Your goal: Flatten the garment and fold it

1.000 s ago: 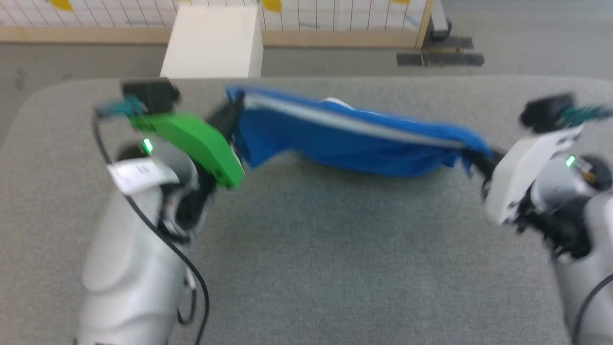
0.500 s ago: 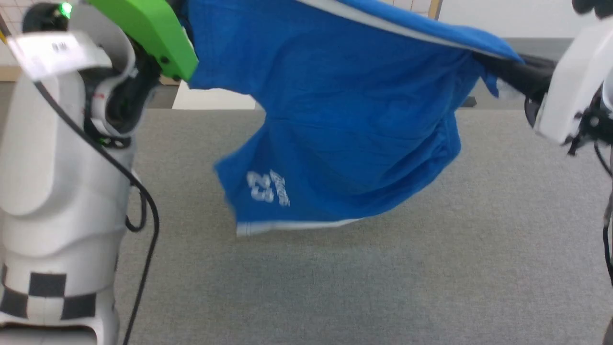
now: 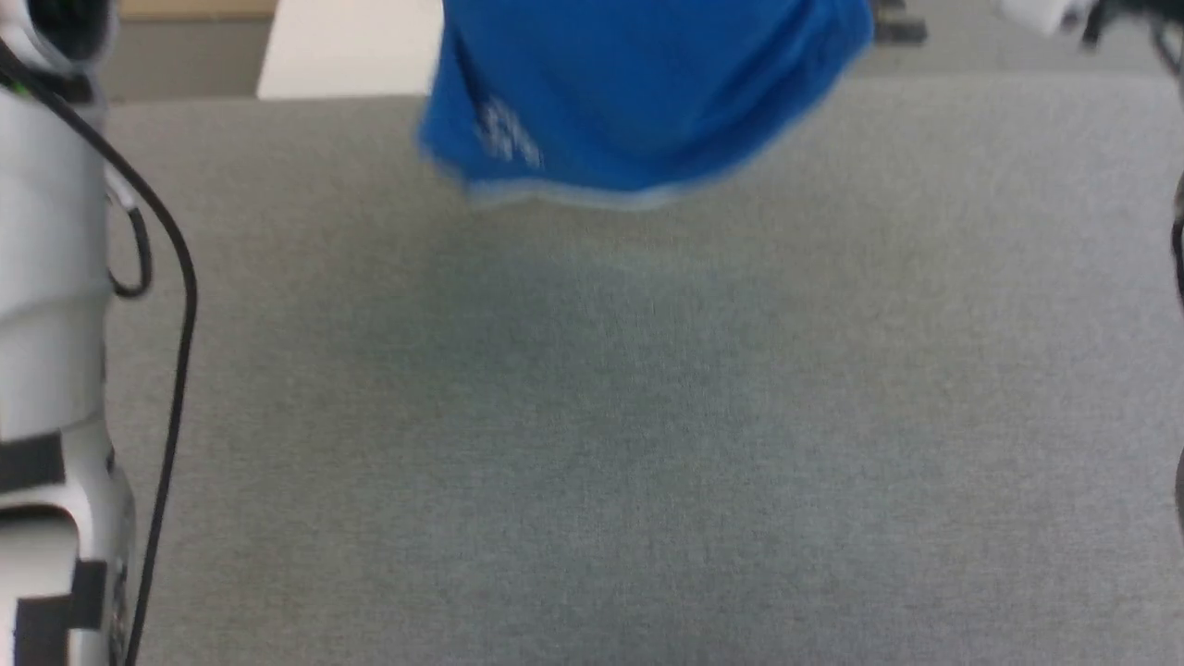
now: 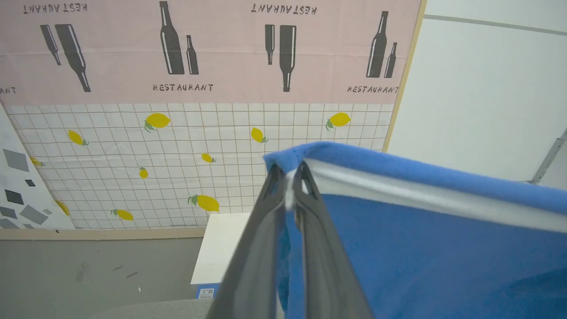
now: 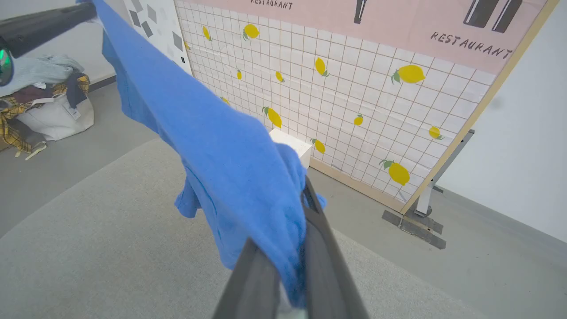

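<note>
The garment [image 3: 638, 92], bright blue shorts with pale hem trim and a white print, hangs in the air above the far part of the grey table [image 3: 592, 416]. In the left wrist view my left gripper [image 4: 289, 170] is shut on a top corner of the garment [image 4: 421, 248], right at its white stripe. My right gripper [image 5: 294, 206] is shut on the opposite end of the garment [image 5: 212, 146], with fabric draped over one finger. The cloth stretches from there up to the left arm's dark fingers [image 5: 53, 22]. My pale left forearm [image 3: 46, 277] stands at the head view's left edge.
A white box [image 3: 342, 46] stands just beyond the table's far edge. Behind it is a panel with lemon tiles and bottle prints [image 4: 199, 133]. A bag piled with clothes [image 5: 40, 97] sits on the floor off to one side.
Both grippers have lifted the garment off the table and stretched it out, so it now hangs high. The head view has also shifted, and the grippers have left its top edge.
</note>
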